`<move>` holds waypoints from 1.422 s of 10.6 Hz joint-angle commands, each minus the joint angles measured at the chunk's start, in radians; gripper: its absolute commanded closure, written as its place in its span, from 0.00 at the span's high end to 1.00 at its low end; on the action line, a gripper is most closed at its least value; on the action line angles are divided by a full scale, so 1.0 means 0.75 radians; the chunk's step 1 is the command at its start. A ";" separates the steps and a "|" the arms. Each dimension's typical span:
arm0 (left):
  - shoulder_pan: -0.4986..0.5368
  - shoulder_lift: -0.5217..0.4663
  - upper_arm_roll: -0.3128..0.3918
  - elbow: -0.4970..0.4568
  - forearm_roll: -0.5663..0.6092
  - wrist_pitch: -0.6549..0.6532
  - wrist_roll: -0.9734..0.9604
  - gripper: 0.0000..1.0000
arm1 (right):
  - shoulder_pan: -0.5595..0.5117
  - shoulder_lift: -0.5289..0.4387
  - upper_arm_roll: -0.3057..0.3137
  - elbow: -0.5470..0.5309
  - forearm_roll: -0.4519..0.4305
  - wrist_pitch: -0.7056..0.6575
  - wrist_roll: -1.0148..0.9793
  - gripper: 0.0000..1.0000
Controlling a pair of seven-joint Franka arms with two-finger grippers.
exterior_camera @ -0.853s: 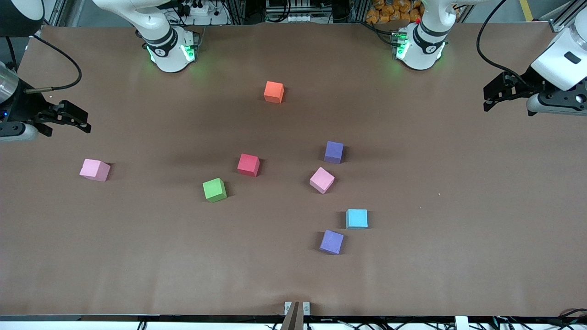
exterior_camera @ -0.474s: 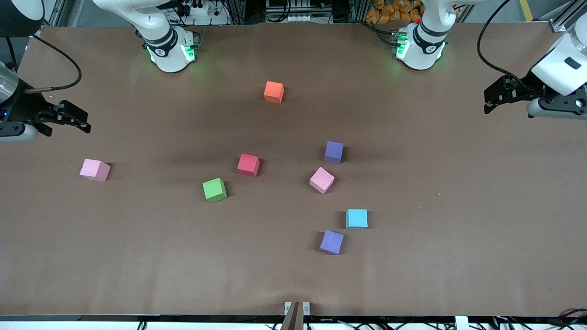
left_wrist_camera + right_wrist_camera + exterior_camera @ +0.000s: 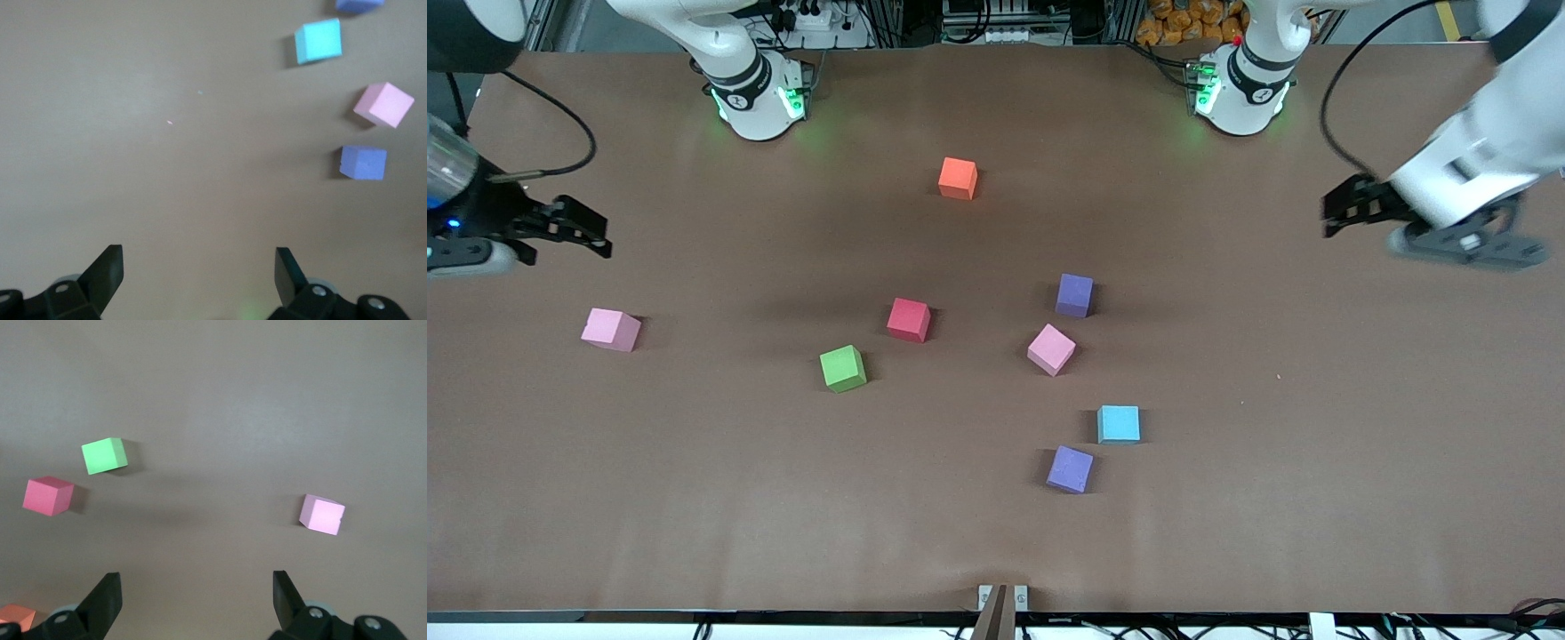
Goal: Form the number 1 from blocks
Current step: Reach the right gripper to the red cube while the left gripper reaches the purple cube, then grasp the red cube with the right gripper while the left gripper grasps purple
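Several foam blocks lie scattered on the brown table point(image 3: 1272, 462): orange point(image 3: 958, 178), purple point(image 3: 1074, 295), red point(image 3: 909, 319), pink point(image 3: 1051, 348), green point(image 3: 843, 368), light blue point(image 3: 1119, 424), a second purple point(image 3: 1070, 468) and a second pink point(image 3: 611, 329). My left gripper point(image 3: 1341, 213) hangs open and empty over bare table at the left arm's end. The left wrist view shows its fingers apart point(image 3: 199, 267), with the light blue point(image 3: 319, 41), pink point(image 3: 383, 105) and purple point(image 3: 362, 163) blocks ahead. At the right arm's end my right gripper point(image 3: 591, 236) is also open and empty point(image 3: 197, 590), with green point(image 3: 104, 455), red point(image 3: 47, 496) and pink point(image 3: 321, 514) blocks in its view.
The two arm bases point(image 3: 756, 89) point(image 3: 1240, 84) stand along the table's edge farthest from the front camera. A small metal bracket point(image 3: 1002, 597) sits at the nearest edge. Cables trail from both wrists.
My left gripper has come down a little and shifted slightly sideways. The right gripper has shifted only slightly. No block has moved.
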 commanded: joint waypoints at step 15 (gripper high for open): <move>-0.678 0.690 -0.016 -0.119 0.053 0.573 -0.672 1.00 | 0.343 0.591 0.258 -0.246 0.103 0.699 0.872 1.00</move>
